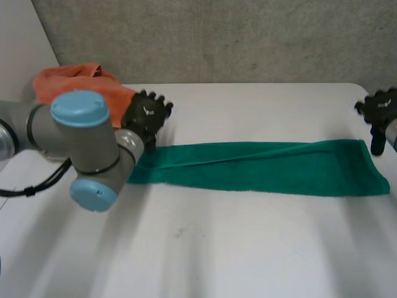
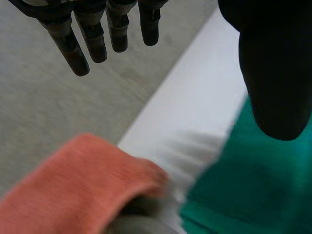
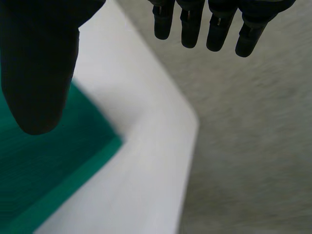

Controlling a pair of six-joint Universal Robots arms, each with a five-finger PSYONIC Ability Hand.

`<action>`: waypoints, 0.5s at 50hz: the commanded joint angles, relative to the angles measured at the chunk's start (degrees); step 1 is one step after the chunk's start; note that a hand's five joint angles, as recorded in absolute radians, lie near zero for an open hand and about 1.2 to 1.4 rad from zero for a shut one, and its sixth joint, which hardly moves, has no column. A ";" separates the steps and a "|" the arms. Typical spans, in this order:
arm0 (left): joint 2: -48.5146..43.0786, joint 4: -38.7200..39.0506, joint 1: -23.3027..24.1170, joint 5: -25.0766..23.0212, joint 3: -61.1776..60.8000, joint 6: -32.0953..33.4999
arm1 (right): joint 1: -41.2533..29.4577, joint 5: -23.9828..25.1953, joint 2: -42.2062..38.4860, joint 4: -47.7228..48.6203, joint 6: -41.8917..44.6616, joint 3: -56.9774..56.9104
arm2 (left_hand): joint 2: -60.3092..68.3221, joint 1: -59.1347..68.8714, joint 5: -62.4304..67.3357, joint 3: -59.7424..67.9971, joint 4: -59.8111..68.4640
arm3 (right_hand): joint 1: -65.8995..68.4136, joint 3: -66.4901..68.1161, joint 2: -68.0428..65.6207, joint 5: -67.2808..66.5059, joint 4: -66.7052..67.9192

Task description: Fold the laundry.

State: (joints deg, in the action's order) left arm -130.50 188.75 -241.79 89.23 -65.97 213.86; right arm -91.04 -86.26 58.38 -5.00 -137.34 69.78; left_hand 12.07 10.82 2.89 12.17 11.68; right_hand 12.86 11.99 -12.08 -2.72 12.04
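Note:
A green towel (image 1: 260, 167) lies folded lengthwise in a long strip across the white table (image 1: 205, 248). My left hand (image 1: 146, 115) hovers just above the strip's left end, its fingers (image 2: 92, 39) straight and apart from the thumb (image 2: 273, 73), nothing between them. The green towel (image 2: 248, 185) lies below that thumb. My right hand (image 1: 379, 112) is at the strip's right end, just beyond its far corner, also open, with straight fingers (image 3: 214, 29) and thumb (image 3: 39, 68) held off the green towel (image 3: 44, 165).
A crumpled orange cloth (image 1: 74, 84) sits at the table's back left, behind my left arm (image 1: 80, 143) and close to the left hand; the orange cloth (image 2: 78, 185) lies beside the towel's end. The table's right corner (image 3: 180, 126) is near my right hand.

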 commanded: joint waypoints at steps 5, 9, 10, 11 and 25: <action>-9.41 0.56 -0.87 -0.55 5.12 0.07 | 1.30 2.15 -0.02 -1.07 0.14 8.62 | -1.02 0.23 -1.84 -1.12 -0.63 | -2.86 -1.99 2.08 2.72 -2.04; -13.71 0.65 -1.66 -0.46 10.31 0.16 | 1.21 2.15 0.06 0.34 0.14 10.29 | -0.67 0.57 -1.50 -0.78 -0.29 | -2.86 -1.99 2.08 2.72 -2.04; -14.60 0.65 -1.75 -0.55 11.46 0.16 | 1.30 2.15 0.06 0.60 0.14 10.64 | -0.67 0.57 -1.50 -0.78 -0.29 | -2.86 -1.99 2.08 2.72 -2.04; -15.39 0.74 -1.84 -0.47 12.52 0.16 | 1.21 2.15 0.06 0.95 0.14 10.99 | -0.51 0.74 -1.33 -0.61 -0.12 | -2.86 -1.99 2.08 2.72 -2.04; -25.50 7.24 -6.41 -0.20 33.35 0.51 | 1.21 2.24 0.06 2.45 0.14 13.90 | -0.17 1.08 -0.99 -0.27 0.22 | -2.86 -1.99 2.08 2.72 -2.04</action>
State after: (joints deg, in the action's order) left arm -153.33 193.81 -246.94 88.96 -39.60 214.18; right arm -89.78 -84.04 58.45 -2.52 -137.20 83.51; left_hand 12.07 10.82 2.89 12.17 11.68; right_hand 12.86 11.99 -12.08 -2.73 12.04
